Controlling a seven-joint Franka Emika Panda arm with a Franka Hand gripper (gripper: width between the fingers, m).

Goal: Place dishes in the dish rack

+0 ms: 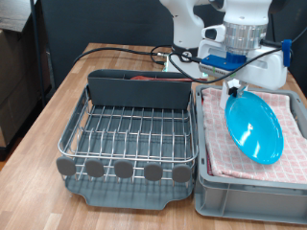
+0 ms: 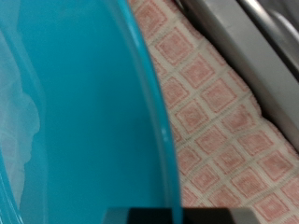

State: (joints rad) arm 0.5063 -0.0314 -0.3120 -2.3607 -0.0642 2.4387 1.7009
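The sky-blue plate (image 1: 255, 127) hangs tilted on edge over the grey bin, its lower rim near the checked cloth. My gripper (image 1: 233, 90) is shut on the plate's upper rim. In the wrist view the plate (image 2: 75, 112) fills most of the frame, with a dark fingertip (image 2: 140, 217) at its rim. The silver wire dish rack (image 1: 129, 134) stands to the exterior view's left of the bin, and its wires hold nothing. A thin red-brown strip (image 1: 152, 79) shows at the caddy wall's top; it may be the spoon. The white cup is out of view.
The grey plastic bin (image 1: 251, 196) with pinkish checked cloth (image 1: 223, 144) sits at the exterior view's right; the cloth (image 2: 224, 112) and bin wall (image 2: 243, 42) also show in the wrist view. Black cables (image 1: 125, 50) cross the wooden table behind the rack. The robot base stands at the back.
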